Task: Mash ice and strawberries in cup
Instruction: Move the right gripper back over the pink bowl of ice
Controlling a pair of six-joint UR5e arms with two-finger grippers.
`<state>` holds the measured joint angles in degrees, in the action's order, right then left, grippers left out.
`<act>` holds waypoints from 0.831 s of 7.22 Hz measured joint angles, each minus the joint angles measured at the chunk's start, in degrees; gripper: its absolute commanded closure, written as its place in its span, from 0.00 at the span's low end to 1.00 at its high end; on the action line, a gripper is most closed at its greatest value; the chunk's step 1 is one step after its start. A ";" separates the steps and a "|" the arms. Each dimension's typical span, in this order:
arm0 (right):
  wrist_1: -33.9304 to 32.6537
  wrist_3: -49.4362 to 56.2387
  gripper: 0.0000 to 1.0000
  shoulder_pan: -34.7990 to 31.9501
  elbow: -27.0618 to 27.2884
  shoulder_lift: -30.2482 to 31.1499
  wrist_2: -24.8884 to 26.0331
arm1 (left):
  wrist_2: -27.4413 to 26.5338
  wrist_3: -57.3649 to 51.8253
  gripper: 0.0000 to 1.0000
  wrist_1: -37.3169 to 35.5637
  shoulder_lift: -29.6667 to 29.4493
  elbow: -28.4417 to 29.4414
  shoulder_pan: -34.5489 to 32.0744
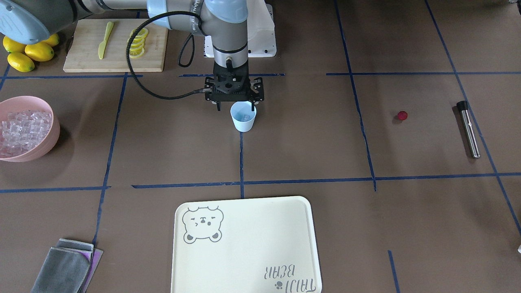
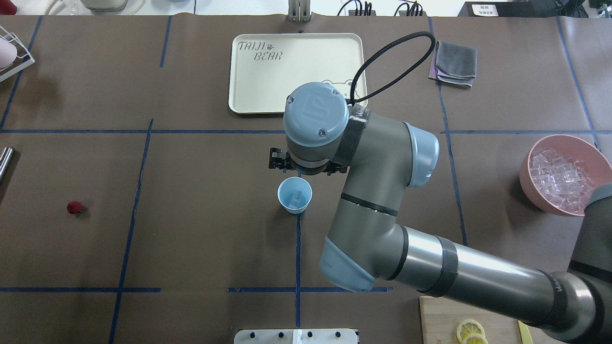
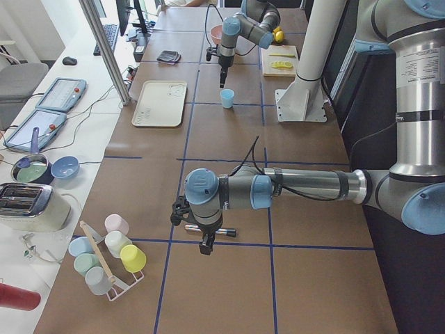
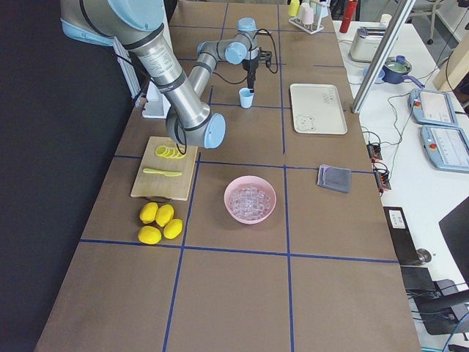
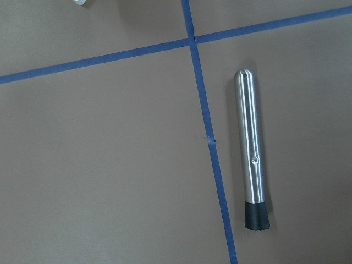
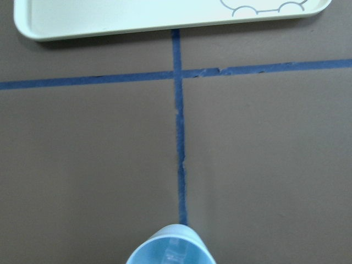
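Nearest the front-facing camera lies a cream tray point(image 1: 260, 252) printed with a bear, flat on the brown table point(image 1: 309, 142). A folded grey cloth point(image 1: 67, 266) lies at the near edge, well apart from the tray.

1. Cup. The pale blue cup point(image 1: 243, 116) stands upright at the middle of the table, on a blue tape line. Clear ice point(image 1: 246, 118) lies at its bottom (the count cannot be told).
2. Right gripper. The right gripper point(image 1: 236, 108) hangs just above the cup, pointing down. Its fingers are spread wide and hold nothing.
3. Strawberry. The red strawberry point(image 1: 402, 115) lies on the bare table, well apart from the cup, between the cup and the metal muddler point(image 1: 468, 130).
4. Left gripper. The left gripper point(image 3: 206, 245) hovers over the muddler, which lies flat beside a tape line. Its fingers are spread wide.
5. Supply. A pink bowl point(image 1: 44, 148) filled with more ice sits toward the robot's right. Beyond it are whole lemons point(image 1: 28, 53) and a wooden cutting board point(image 1: 89, 59) bearing lemon slices point(image 1: 137, 42) and a yellow-green knife point(image 1: 105, 40).
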<state>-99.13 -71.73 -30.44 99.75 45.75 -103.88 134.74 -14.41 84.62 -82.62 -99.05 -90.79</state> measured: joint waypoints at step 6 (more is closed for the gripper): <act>0.38 40.35 0.01 -25.52 20.73 36.24 -16.08 | 0.08 0.00 0.00 -0.01 0.00 -0.25 0.00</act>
<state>-98.76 -31.37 -55.96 120.48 81.99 -119.96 134.82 -14.41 84.61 -82.62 -99.29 -90.79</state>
